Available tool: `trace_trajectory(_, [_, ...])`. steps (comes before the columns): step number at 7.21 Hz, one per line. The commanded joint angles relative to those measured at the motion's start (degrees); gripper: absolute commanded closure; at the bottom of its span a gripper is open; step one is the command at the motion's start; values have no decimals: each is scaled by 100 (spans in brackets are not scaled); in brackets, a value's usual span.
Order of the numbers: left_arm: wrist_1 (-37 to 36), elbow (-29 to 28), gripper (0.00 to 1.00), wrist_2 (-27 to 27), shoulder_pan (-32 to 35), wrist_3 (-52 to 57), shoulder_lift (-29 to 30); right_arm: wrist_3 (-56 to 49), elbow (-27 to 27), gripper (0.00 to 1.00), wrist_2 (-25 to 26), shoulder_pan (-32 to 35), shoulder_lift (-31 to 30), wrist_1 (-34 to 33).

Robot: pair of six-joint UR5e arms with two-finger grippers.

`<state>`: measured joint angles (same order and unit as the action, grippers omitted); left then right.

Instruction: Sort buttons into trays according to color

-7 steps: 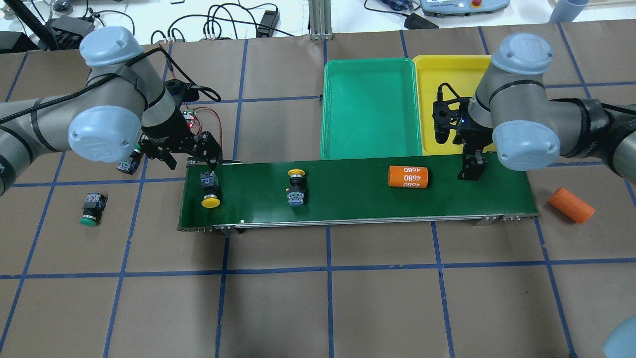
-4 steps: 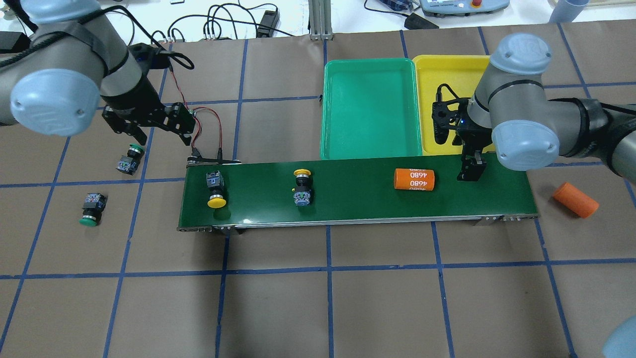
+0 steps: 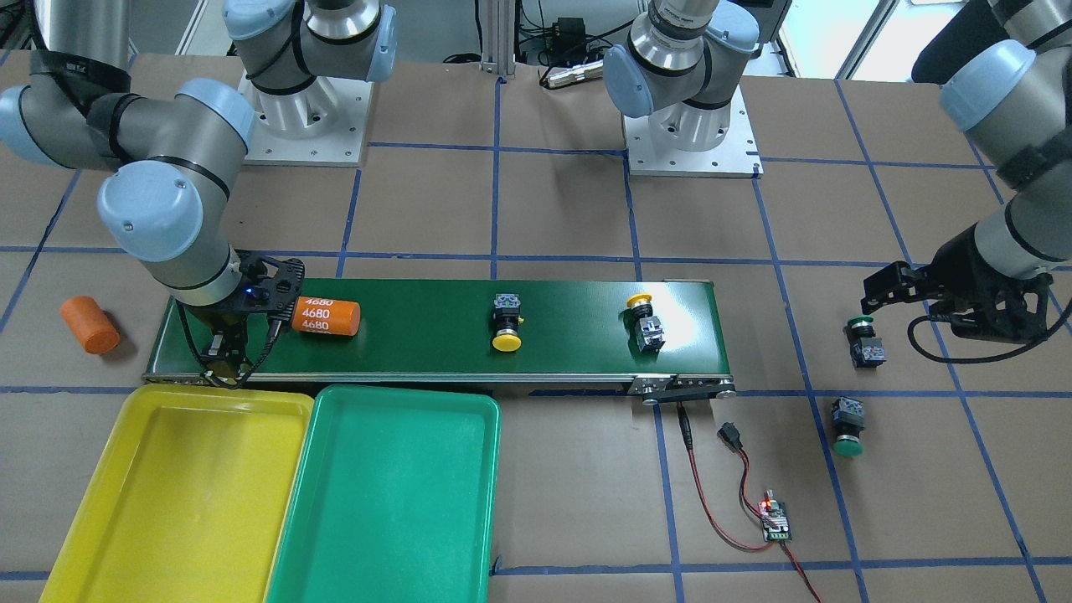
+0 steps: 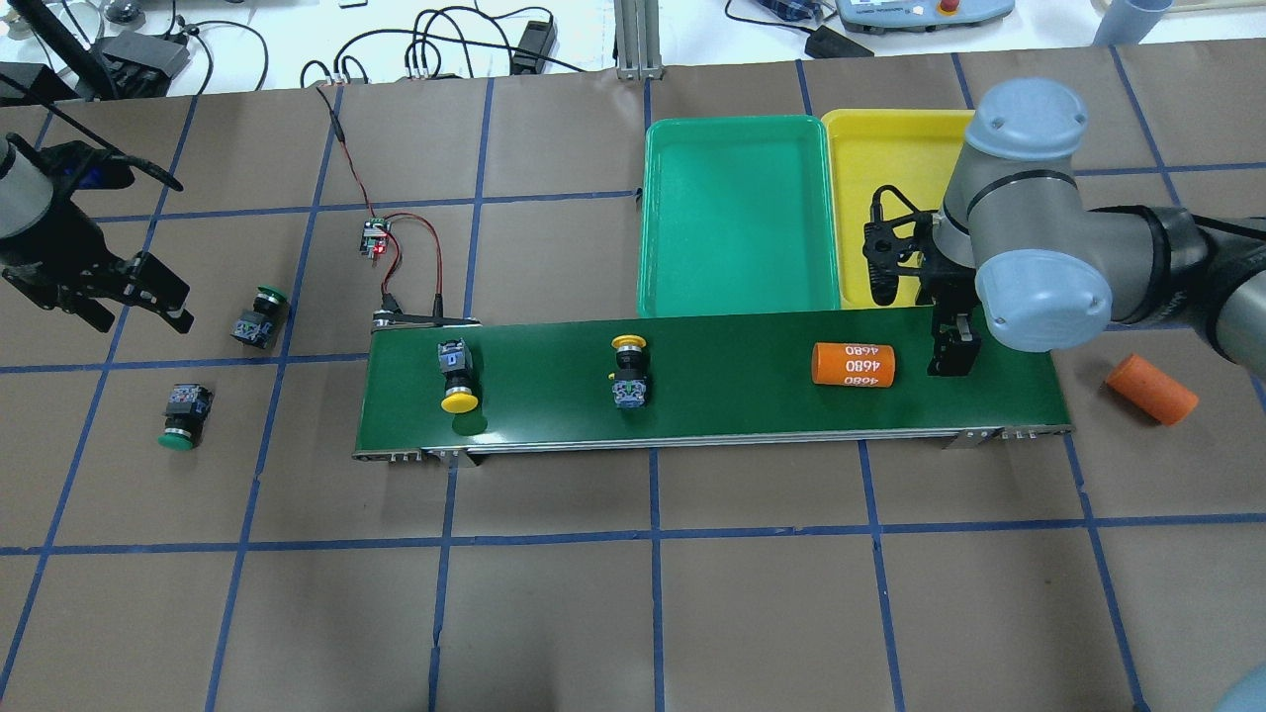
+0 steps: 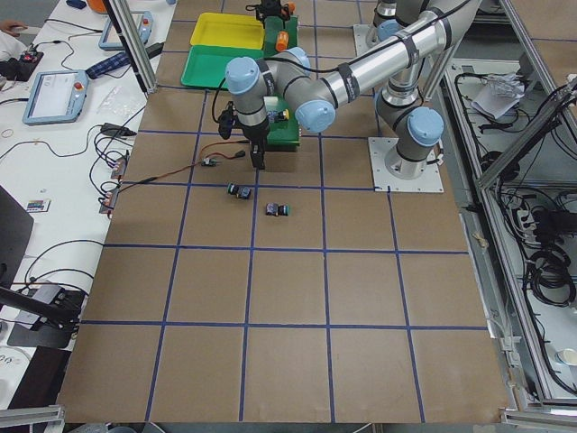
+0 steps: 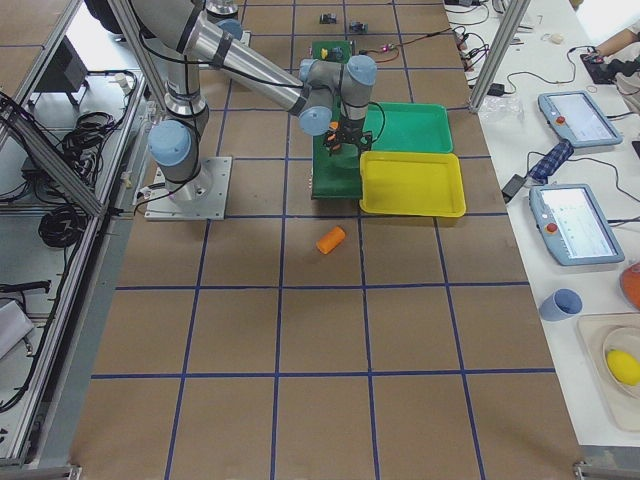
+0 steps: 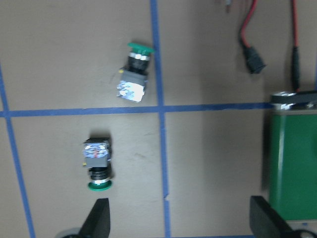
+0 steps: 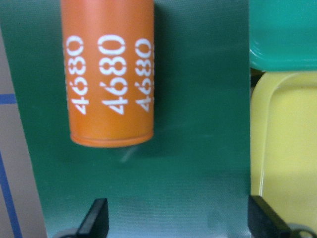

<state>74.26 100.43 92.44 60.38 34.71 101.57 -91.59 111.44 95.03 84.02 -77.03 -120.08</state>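
My left yellow button [image 4: 455,378] lies on its side by the left end of the conveyor belt [image 4: 722,396], cap toward the near edge. My middle yellow button [image 4: 629,372] points its cap at the far edge. The far green button [image 4: 259,318] and near green button [image 4: 182,417] lie on the table [image 4: 593,613] past that end, while my green tray [image 4: 732,122] and yellow tray [image 4: 890,116] sit side by side along the belt's far edge, rightward.
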Motion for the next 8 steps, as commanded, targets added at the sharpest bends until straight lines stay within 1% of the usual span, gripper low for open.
trace_trajectory(1, [-1399, 903, 0, 2, -210, 420, 274, 105, 19, 0, 216, 105, -23, 20])
trace_trajectory(2, [-2145, 1256, 0, -7, -350, 814, 423, 454, 18, 0, 305, 315, -49, 185])
trace_trajectory(3, [-2353, 1285, 0, -42, -360, 827, 529, 710, 10, 0, 340, 500, -40, 239])
trace_trajectory(4, [-2381, 1251, 0, -33, -369, 844, 600, 643, -16, 0, 497, 554, -23, 214])
trace_trajectory(6, [-2591, 1224, 0, 2, -395, 862, 740, 415, 1, 0, 499, 606, -31, 187])
trace_trajectory(8, [-2627, 1224, 0, -24, -561, 862, 881, 211, -25, 0, 499, 843, 3, 152])
